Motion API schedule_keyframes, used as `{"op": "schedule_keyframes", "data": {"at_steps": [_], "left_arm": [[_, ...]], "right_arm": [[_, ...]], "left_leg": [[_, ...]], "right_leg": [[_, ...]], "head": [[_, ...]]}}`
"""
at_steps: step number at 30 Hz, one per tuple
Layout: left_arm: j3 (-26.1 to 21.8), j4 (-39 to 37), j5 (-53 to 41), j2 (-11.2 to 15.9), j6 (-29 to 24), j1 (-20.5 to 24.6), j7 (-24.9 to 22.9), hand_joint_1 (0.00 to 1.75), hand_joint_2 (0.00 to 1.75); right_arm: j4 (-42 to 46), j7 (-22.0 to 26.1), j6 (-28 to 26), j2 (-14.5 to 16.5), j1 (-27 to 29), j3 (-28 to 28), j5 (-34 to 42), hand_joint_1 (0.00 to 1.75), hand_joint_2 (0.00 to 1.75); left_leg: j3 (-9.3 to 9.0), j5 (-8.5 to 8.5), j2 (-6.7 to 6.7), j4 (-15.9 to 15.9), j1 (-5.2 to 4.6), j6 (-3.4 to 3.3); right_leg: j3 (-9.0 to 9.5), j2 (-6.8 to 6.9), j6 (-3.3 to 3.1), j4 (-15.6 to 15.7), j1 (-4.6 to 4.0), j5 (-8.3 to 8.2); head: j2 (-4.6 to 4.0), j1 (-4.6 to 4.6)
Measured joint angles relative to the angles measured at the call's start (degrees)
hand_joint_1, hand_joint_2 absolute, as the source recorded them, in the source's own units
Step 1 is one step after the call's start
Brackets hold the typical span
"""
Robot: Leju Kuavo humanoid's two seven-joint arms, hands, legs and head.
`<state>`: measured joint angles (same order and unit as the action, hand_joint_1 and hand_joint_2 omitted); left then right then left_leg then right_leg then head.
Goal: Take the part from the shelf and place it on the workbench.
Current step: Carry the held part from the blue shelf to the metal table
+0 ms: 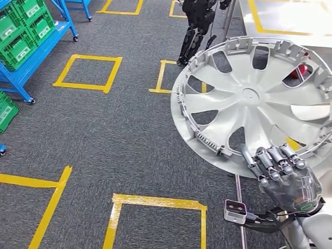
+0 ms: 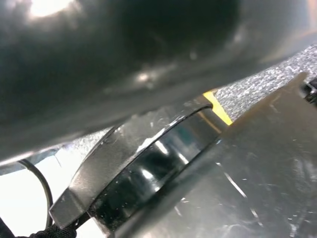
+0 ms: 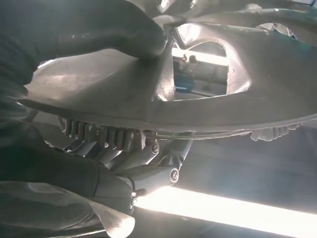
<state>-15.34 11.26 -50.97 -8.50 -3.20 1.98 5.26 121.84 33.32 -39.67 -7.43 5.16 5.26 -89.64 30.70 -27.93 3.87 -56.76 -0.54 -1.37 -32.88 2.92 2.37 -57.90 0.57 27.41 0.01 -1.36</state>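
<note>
Holding: right hand [image 1: 288, 176] grips wheel cover [image 1: 250, 104] at its near rim
Hidden: left hand — state unreadable; cover's right edge cut off

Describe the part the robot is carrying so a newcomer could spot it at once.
Look at the right side of the head view, above the grey carpet with its yellow tape squares. There the right hand holds a large silver wheel cover by its lower rim, tilted, inner side up. It is the one round, spoked, silver thing here, unlike the green crates on the blue shelf far left.
</note>
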Motion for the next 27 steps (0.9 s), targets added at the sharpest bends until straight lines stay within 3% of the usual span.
{"op": "schedule_keyframes", "data": {"at_steps": [3,5,8,9,10,11,12,14,16,18,19,21,22,24,25,26,27], "left_arm": [[0.0,0.0,0.0,0.0,-0.1,0.0,0.1,0.00,0.00],[0.0,0.0,0.0,0.0,-0.1,0.1,0.2,0.00,0.00],[0.0,0.0,0.0,0.0,-0.1,0.0,0.6,0.00,0.00],[0.0,0.0,0.0,0.0,-0.1,0.0,0.6,0.00,0.00],[0.0,0.0,0.0,0.0,-0.1,-0.1,0.7,0.00,0.00],[0.0,0.0,0.0,0.0,-0.1,-0.1,0.8,0.00,0.00],[0.0,0.0,0.0,0.0,-0.1,0.0,0.8,0.00,0.00],[0.0,0.0,0.1,0.0,-0.1,0.0,0.8,0.00,0.00],[0.0,0.0,0.1,0.0,-0.2,0.1,0.8,0.00,0.00],[0.0,0.0,0.1,0.0,-0.1,0.2,0.9,0.00,0.00],[0.0,0.0,0.1,0.0,-0.1,0.3,0.9,0.00,0.00],[0.0,0.0,0.2,-0.1,-0.1,0.3,0.9,0.00,0.00],[0.0,0.0,0.2,-0.1,0.0,0.3,0.9,0.00,0.00],[0.0,0.0,0.2,-0.1,0.0,0.2,0.9,0.00,0.00],[0.0,0.0,0.2,-0.1,0.0,0.2,0.9,0.00,0.00],[0.0,0.0,0.2,-0.1,0.0,0.2,0.9,0.00,0.00],[0.0,0.0,0.2,-0.1,0.0,0.2,0.9,0.00,0.00]], "right_arm": [[0.0,-0.1,0.0,0.0,0.1,0.1,0.0,1.75,1.75],[-0.1,-0.2,0.0,0.0,0.1,0.2,0.0,1.75,1.75],[-0.1,-0.4,0.0,0.0,0.1,0.3,0.0,1.75,1.75],[-0.1,-0.4,0.0,0.0,0.2,0.3,0.0,1.75,1.75],[-0.1,-0.4,0.0,0.0,0.2,0.3,0.0,1.75,1.75],[-0.1,-0.4,0.0,0.0,0.2,0.3,0.0,1.75,1.75],[-0.1,-0.4,0.0,0.0,0.2,0.3,0.0,1.75,1.75],[-0.1,-0.4,0.0,0.0,0.1,0.3,0.0,1.75,1.75],[-0.2,-0.4,0.0,0.0,0.1,0.3,0.0,1.75,1.75],[-0.2,-0.3,0.0,0.0,0.2,0.3,0.0,1.75,1.75],[-0.2,-0.3,0.0,0.0,0.3,0.4,0.0,1.75,1.75],[-0.2,-0.2,0.0,0.0,0.3,0.4,0.0,1.75,1.75],[-0.2,-0.2,0.0,0.0,0.3,0.4,0.0,1.75,1.75],[-0.2,-0.2,0.0,0.0,0.2,0.4,0.0,1.75,1.75],[-0.2,-0.2,0.0,0.0,0.3,0.4,0.0,1.75,1.75],[-0.3,-0.2,0.0,0.0,0.3,0.4,0.0,1.75,1.75],[-0.3,-0.2,0.0,0.0,0.3,0.4,0.0,1.75,1.75]], "left_leg": [[-0.03,-0.24,0.92,-0.2,-0.09,0.77],[0.68,-1.96,-0.36,-2.3,0.12,1.37],[5.47,-7.61,-2.96,-13.3,0.31,1.68],[6.96,-8.58,-3.19,-16.5,0.31,1.63],[7.59,-8.36,-3.30,-17.7,0.31,1.53],[7.18,-6.97,-3.44,-16.5,0.31,1.35],[5.79,-4.71,-3.85,-13.2,0.31,1.11],[2.54,-0.75,-6.26,-5.4,0.43,0.59],[1.08,0.17,-8.01,-1.5,0.48,0.39],[0.89,0.05,-7.27,-0.7,0.49,0.23],[0.79,0.24,-6.67,-0.4,0.56,-0.01],[0.58,0.59,-5.37,0.2,0.70,-0.48],[0.55,0.62,-4.73,0.3,0.62,-0.58],[0.58,0.56,-3.32,0.3,0.49,-0.67],[0.56,0.50,-2.61,0.3,0.46,-0.70],[0.53,0.44,-1.97,0.3,0.45,-0.67],[0.47,0.35,-1.42,0.3,0.45,-0.58]], "right_leg": [[0.18,-1.03,-1.14,0.6,-0.18,-0.09],[0.11,-1.88,-1.89,0.8,-0.05,-0.36],[-0.04,-3.33,-2.52,0.9,-0.08,-0.56],[-0.06,-3.93,-2.58,0.9,-0.14,-0.58],[-0.06,-4.57,-2.59,0.8,-0.19,-0.59],[-0.02,-5.24,-2.59,0.8,-0.22,-0.59],[0.05,-5.92,-2.58,0.7,-0.23,-0.59],[-0.08,-7.16,-2.43,0.5,-0.22,-0.58],[-0.69,-8.25,-1.92,0.4,-0.07,-0.77],[-1.24,-9.18,-1.19,0.4,0.15,-1.03],[-1.61,-8.67,-0.91,0.1,0.14,-0.78],[-3.49,-6.24,-0.48,-3.3,0.02,1.39],[-5.19,-4.72,-0.28,-6.8,0.00,3.17],[-8.69,-3.55,0.15,-14.3,0.15,5.99],[-9.48,-3.31,0.32,-16.0,0.23,6.15],[-9.10,-3.09,0.44,-15.3,0.30,5.24],[-7.45,-2.67,0.51,-12.2,0.36,3.48]], "head": [[0.00,0.08],[0.00,0.23],[-0.01,0.58],[-0.01,0.61],[-0.01,0.63],[-0.01,0.63],[-0.01,0.63],[-0.01,0.62],[0.00,0.66],[0.01,0.71],[0.01,0.64],[0.00,0.35],[-0.01,0.21],[-0.01,0.07],[-0.01,0.07],[-0.01,0.05],[-0.01,0.04]]}}
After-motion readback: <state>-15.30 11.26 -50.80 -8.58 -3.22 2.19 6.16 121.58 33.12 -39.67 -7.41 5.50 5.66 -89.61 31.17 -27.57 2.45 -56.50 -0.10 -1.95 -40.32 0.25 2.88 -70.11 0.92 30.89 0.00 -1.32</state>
